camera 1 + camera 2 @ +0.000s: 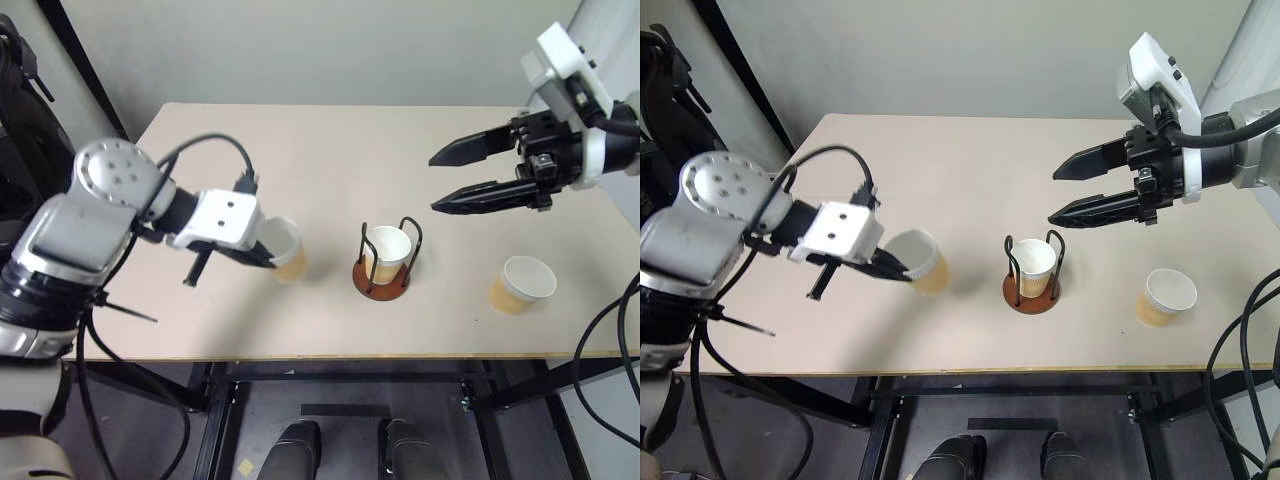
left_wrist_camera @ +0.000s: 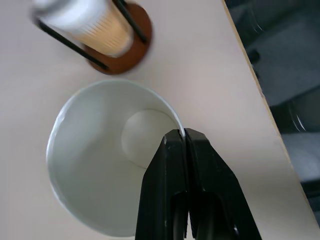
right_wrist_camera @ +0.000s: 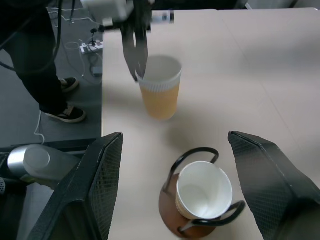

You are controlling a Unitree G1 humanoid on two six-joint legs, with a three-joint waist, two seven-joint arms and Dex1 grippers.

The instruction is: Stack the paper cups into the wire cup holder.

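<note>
No readable text or labels anywhere.

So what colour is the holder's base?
Reddish-brown; the holder base shows best in the left eye view.

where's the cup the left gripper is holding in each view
Left eye: cup, left of the wire cup holder.
Right eye: cup, left of holder.
Left wrist: cup, its rim pinched by the left gripper.
Right wrist: cup, beyond holder.
Shared landmark: the holder.
</note>
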